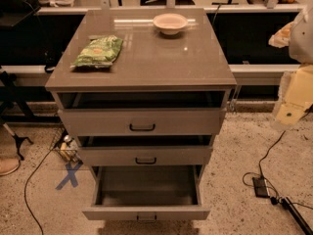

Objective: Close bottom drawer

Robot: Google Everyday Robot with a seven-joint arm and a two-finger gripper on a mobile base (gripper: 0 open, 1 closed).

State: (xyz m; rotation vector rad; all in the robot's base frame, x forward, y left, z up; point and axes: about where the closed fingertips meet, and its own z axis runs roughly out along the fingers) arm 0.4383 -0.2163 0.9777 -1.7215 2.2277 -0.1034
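catches the bottom drawer (145, 213) pulled far out at the foot of the cabinet (161, 62), front facing outward and ready for a push shut, with the tool (292, 104) hanging well apart at the right edge, open or closed impossible to tell.

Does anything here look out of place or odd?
All three drawers stand open. The bottom drawer is pulled out farthest, its grey inside showing; the middle drawer and top drawer are out a little. The green snack bag and bowl on top sit neatly. The gripper hangs at the right edge, apart from the cabinet.
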